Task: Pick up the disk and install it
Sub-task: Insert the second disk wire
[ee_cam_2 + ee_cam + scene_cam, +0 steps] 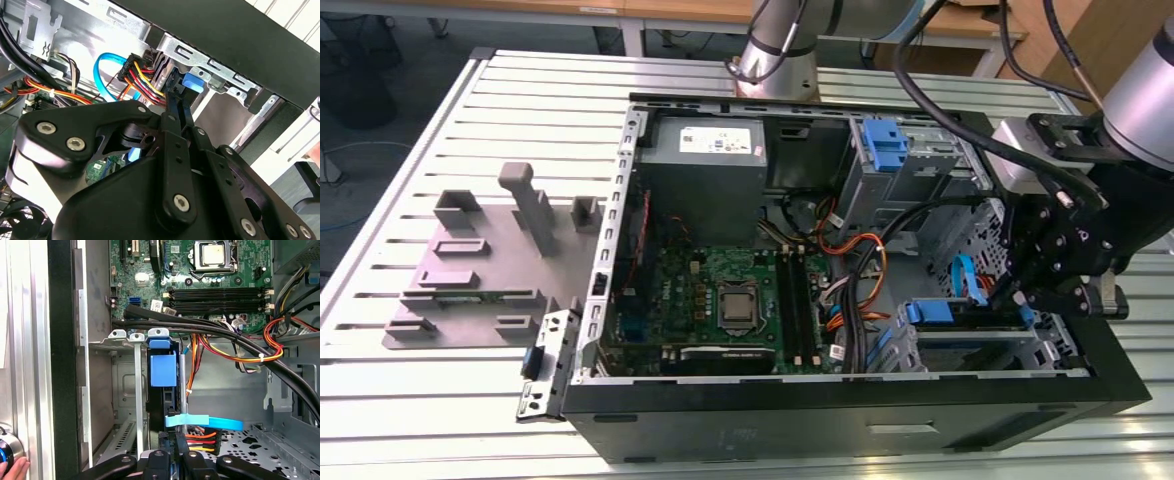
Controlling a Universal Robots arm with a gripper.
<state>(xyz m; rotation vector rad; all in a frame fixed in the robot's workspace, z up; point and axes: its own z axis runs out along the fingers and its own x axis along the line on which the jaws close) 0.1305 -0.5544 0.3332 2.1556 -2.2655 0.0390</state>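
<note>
The disk [163, 371] is seen standing on edge, partly inside the drive bay [136, 390] at a corner of the computer case [854, 425], and appears to be gripped by the closed claw [175, 457]. A jam is likely if its blue rails are tilted against the bay walls just beside it. The flat blue cable [215, 423] and power wires [200, 436] near the claw could be snagged. Free room is judged to lie only toward the case's open side.

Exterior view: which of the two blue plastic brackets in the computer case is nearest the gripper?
The lower blue plastic bracket, beside the black gripper; the upper blue bracket stands far off by the grey power supply box.
</note>
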